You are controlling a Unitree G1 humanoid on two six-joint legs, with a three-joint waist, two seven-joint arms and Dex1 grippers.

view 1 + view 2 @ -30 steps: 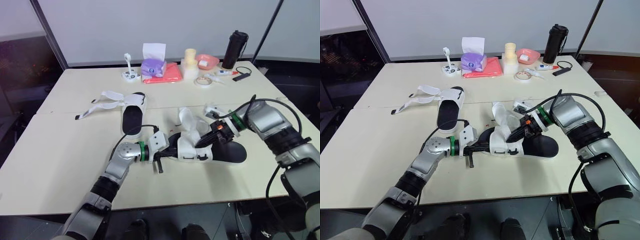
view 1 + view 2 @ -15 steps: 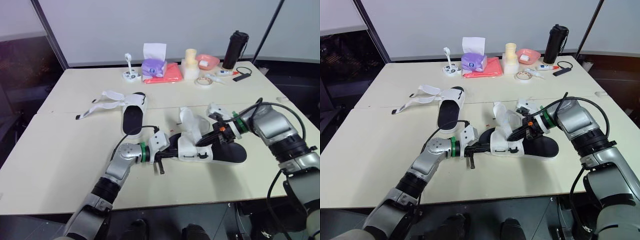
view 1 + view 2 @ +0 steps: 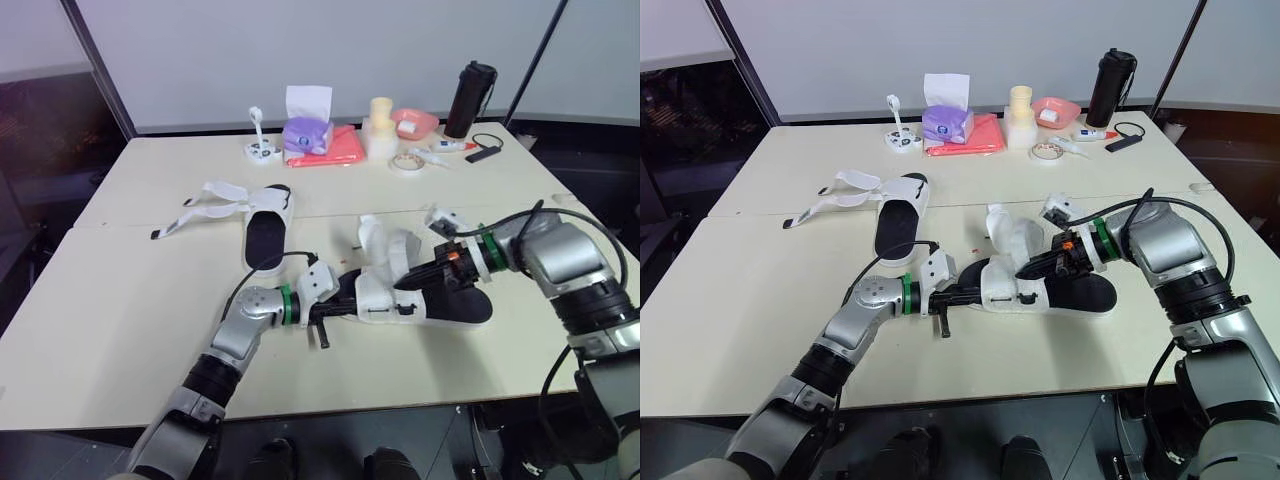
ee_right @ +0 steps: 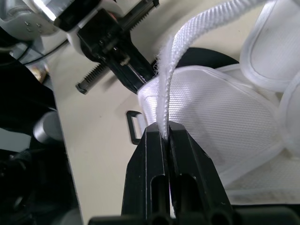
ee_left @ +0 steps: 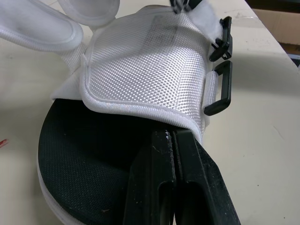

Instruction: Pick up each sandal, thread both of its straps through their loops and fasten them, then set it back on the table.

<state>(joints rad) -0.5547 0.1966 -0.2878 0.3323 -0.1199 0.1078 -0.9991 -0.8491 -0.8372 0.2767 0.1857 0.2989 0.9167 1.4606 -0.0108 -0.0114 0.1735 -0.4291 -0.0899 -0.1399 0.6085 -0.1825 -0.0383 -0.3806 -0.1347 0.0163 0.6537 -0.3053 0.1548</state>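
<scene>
The near sandal [image 3: 455, 300], black sole with white woven upper, lies at the table's middle. My left gripper [image 3: 968, 293] is shut on its toe end, fingers resting on the sole at the upper's edge. Two black loops [image 5: 219, 89] sit on the upper's side. My right gripper [image 3: 1038, 266] is shut on a white strap [image 4: 187, 42] and holds it up over the upper. The loose padded flaps [image 3: 385, 240] stand open behind. The second sandal [image 3: 265, 228] lies further back on the left, its straps [image 3: 205, 205] spread open.
Along the table's far edge stand a tissue box [image 3: 305, 130] on a red cloth [image 3: 340, 150], a yellow stack [image 3: 380, 125], a pink bowl [image 3: 415, 122], a tape roll [image 3: 405, 162] and a black bottle [image 3: 470, 98]. A black cable [image 3: 487, 147] lies at the far right.
My right gripper has hardly moved, keeping the strap pinched. The left gripper stays shut, resting on the sandal's toe end, and the sandal has barely shifted.
</scene>
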